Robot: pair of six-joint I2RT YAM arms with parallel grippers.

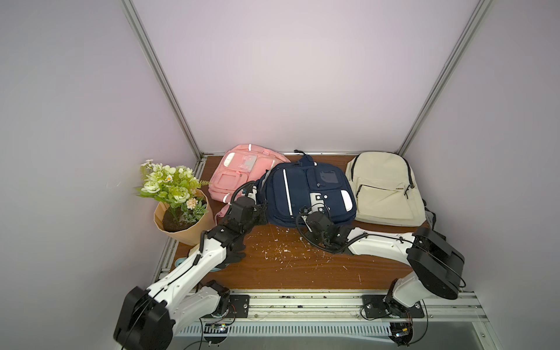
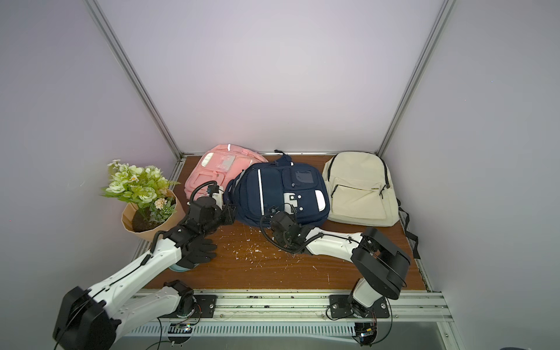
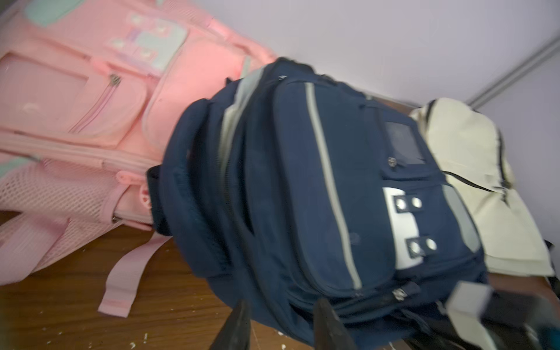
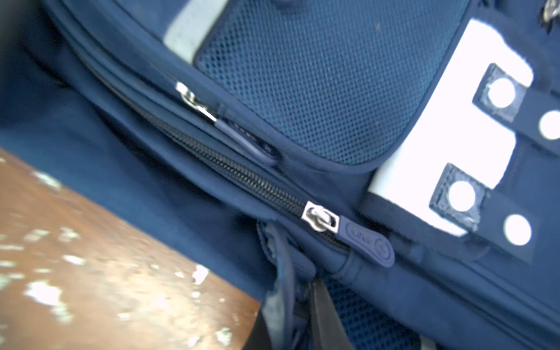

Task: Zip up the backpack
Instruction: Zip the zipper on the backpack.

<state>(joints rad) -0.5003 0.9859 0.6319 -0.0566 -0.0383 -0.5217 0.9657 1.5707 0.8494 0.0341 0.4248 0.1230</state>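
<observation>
The navy backpack [image 1: 291,194] [image 2: 266,191] lies flat in the middle of the wooden table, between two other bags. My left gripper [image 1: 261,207] [image 3: 281,306] is at its left lower corner, fingers apart, with the bag's lower edge just beyond the tips. My right gripper [image 1: 304,210] [image 4: 288,298] is at the bag's near edge, shut on a navy fabric strap [image 4: 281,266]. Just beyond it, a silver zipper slider [image 4: 319,220] with a navy pull tab [image 4: 368,242] sits on a dark zipper line. A second pull tab [image 4: 248,142] lies farther along.
A pink backpack [image 1: 242,172] lies partly under the navy one's left side. A cream backpack [image 1: 385,191] lies to the right. A potted bunch of flowers [image 1: 178,206] stands at the left edge. A black glove [image 2: 198,251] lies under my left arm. White flecks dot the table [image 1: 303,263].
</observation>
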